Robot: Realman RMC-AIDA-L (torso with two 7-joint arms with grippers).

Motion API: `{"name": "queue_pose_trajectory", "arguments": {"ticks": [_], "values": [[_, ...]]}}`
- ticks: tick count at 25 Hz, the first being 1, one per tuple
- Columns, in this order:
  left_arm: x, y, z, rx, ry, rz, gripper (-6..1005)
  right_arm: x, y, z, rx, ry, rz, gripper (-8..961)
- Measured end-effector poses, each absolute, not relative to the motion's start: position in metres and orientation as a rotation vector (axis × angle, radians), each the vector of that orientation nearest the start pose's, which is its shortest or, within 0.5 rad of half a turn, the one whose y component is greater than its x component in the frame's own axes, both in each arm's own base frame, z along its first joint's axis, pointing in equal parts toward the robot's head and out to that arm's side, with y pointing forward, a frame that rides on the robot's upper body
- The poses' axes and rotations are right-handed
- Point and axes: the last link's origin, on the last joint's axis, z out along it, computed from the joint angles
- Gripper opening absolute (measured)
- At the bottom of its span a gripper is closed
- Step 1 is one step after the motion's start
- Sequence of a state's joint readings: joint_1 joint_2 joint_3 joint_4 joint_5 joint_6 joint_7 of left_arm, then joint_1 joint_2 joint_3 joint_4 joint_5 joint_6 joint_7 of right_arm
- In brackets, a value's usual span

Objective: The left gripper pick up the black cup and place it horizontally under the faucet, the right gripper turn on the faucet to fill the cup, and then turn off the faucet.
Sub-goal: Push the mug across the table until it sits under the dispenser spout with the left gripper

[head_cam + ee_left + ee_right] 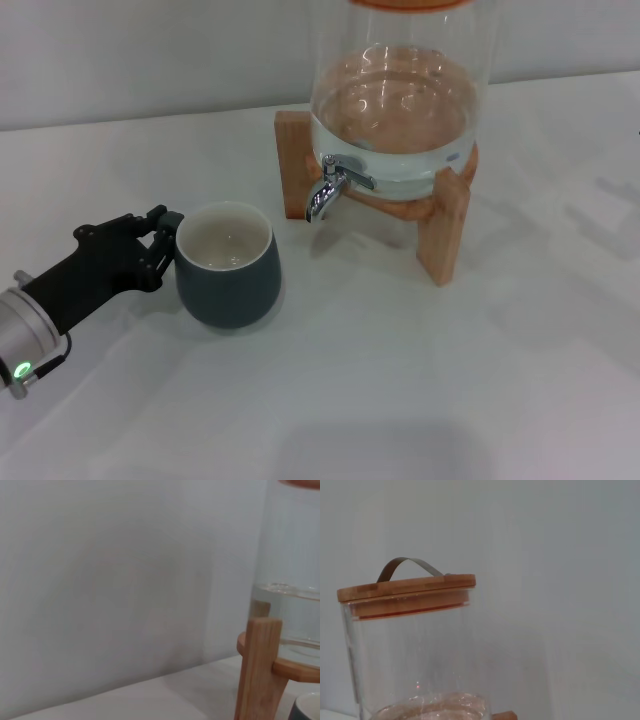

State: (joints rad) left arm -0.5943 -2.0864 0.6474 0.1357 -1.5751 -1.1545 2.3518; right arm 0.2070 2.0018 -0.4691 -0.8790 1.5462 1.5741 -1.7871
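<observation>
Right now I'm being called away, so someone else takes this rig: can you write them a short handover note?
Left gripper: at the handle side of the black cup, fingers against it; whether it grips is unclear.
Right gripper: not in the head view; its wrist camera faces the dispenser's wooden lid.
Black cup: upright on the white table, in front and to the robot's left of the faucet, not under the spout, looks empty.
Faucet: no water running.
Done: left gripper has reached the cup.
Left: move the cup under the spout, open the faucet, fill, close it.
</observation>
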Motion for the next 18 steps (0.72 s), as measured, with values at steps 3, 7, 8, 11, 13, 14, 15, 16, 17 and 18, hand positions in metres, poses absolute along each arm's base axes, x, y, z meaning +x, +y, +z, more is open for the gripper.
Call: {"name": "queue_pose_trajectory", "arguments": {"ticks": [3, 7, 8, 11, 13, 14, 15, 16, 17, 18], "values": [[-0.28, 0.349, -0.067, -2.319, -0.619, -0.729, 206, 0.339, 0.276, 0.146, -2.051, 0.567, 0.84, 721], [-0.276, 0.352, -0.073, -2.345, -0.618, -0.694, 207, 0.339, 0.276, 0.146, -2.054, 0.567, 0.84, 721], [-0.275, 0.353, -0.075, -2.35, -0.619, -0.689, 207, 0.339, 0.276, 0.145, -2.054, 0.567, 0.84, 721], [-0.273, 0.354, -0.078, -2.366, -0.617, -0.673, 207, 0.339, 0.276, 0.146, -2.053, 0.567, 0.84, 721], [-0.272, 0.354, -0.08, -2.378, -0.611, -0.666, 207, 0.339, 0.276, 0.146, -2.053, 0.568, 0.839, 721], [-0.27, 0.355, -0.081, -2.382, -0.609, -0.664, 207, 0.339, 0.276, 0.146, -2.053, 0.568, 0.839, 721], [-0.269, 0.355, -0.082, -2.386, -0.609, -0.663, 207, 0.339, 0.276, 0.146, -2.053, 0.568, 0.839, 721], [-0.269, 0.355, -0.082, -2.389, -0.61, -0.663, 207, 0.339, 0.276, 0.146, -2.053, 0.568, 0.839, 721], [-0.268, 0.356, -0.083, -2.391, -0.61, -0.664, 207, 0.339, 0.276, 0.145, -2.054, 0.568, 0.839, 721], [-0.267, 0.356, -0.083, -2.393, -0.608, -0.665, 207, 0.339, 0.276, 0.145, -2.055, 0.567, 0.839, 721]]}}
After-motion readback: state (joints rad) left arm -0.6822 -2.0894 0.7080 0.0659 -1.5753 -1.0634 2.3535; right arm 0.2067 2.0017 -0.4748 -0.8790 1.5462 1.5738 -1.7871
